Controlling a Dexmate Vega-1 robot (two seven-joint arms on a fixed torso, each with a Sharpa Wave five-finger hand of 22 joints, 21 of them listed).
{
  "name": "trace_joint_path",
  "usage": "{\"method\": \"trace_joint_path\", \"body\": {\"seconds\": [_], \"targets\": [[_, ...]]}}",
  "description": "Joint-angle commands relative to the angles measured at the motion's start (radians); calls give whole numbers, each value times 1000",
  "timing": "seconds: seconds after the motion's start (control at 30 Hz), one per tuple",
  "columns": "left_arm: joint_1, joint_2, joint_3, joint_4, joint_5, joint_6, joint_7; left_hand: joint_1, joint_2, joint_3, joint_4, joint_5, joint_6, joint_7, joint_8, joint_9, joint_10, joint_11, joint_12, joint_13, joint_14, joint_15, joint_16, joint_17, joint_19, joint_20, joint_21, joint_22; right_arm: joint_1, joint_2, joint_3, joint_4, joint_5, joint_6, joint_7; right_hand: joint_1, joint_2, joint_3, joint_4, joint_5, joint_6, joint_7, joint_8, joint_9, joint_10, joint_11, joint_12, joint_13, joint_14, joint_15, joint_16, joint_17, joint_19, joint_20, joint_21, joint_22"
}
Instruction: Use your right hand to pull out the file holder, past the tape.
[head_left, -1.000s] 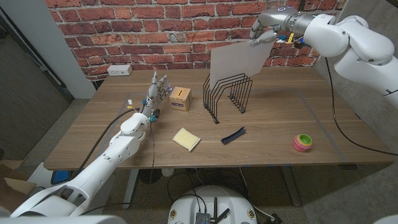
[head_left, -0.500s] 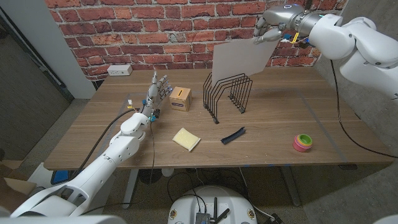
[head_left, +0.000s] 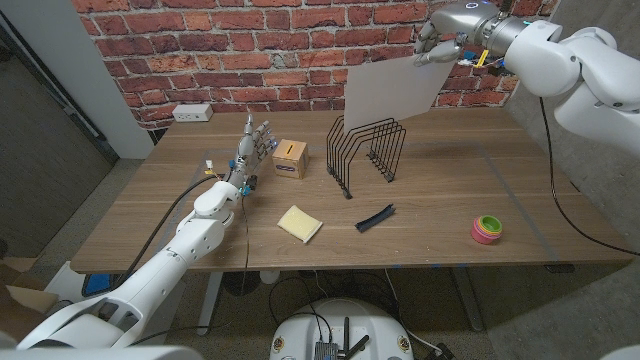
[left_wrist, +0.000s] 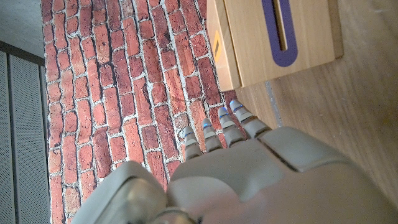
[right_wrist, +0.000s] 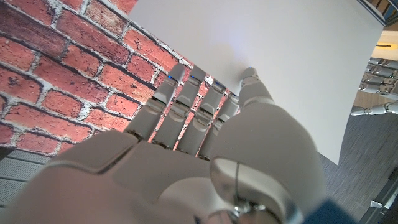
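Observation:
My right hand (head_left: 440, 45) pinches the top corner of a white flat file (head_left: 390, 92) and holds it tilted high over the back of the table. The file's lower edge hangs at the top of the black wire file rack (head_left: 366, 155); whether it still sits between the wires I cannot tell. In the right wrist view my right hand (right_wrist: 205, 143) has its thumb and fingers pressed on the white file (right_wrist: 280, 68). A pink and green set of nested cups lies near the front right. My left hand (head_left: 257, 140) points forward beside a wooden box (head_left: 290, 158), holding nothing.
A yellow sponge (head_left: 300, 222) and a small black strip (head_left: 375, 217) lie in front of the rack. A white power strip (head_left: 192, 113) sits at the back left by the brick wall. In the left wrist view, the wooden box (left_wrist: 273, 37) is just beyond my left hand (left_wrist: 249, 168).
My right hand has risen and moved a little to the right, lifting the white file higher out of the wire rack. The left arm has not moved.

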Motion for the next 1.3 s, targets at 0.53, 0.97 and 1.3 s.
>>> {"method": "trace_joint_path", "body": {"seconds": [0.53, 0.97, 1.3], "targets": [[0, 0, 0, 0, 0, 0, 0, -2, 11, 0, 7, 4, 1, -8, 4, 2, -1, -8, 6, 6, 6, -3, 6, 3, 7, 1, 8, 6, -114, -54, 97, -75, -5, -97, -80, -12, -3, 6, -5, -3, 13, 0, 0, 1, 11, -1, 7, 4, 0, -100, 3, -2, -2, -138, -3, 3], [0, 0, 0, 0, 0, 0, 0, -2, 11, 0, 7, 4, 1, -9, 4, 2, 0, -6, 7, 6, 6, -4, 6, 3, 7, 1, 8, 6, -163, -78, 132, -100, -27, -166, -97, -14, -3, 8, -7, -3, 14, 1, -1, 1, 10, -1, 6, 4, -1, -101, 3, -3, -3, -138, -3, 3], [0, 0, 0, 0, 0, 0, 0, -2, 11, 0, 7, 4, 1, -8, 4, 2, 0, -5, 7, 6, 7, -4, 6, 3, 7, 1, 8, 6, -210, -83, 173, -93, -8, -189, -136, -19, -2, 10, -6, -4, 17, 0, -1, 1, 12, -1, 8, 6, -1, -100, 4, -4, -5, -138, -4, 3]]}}
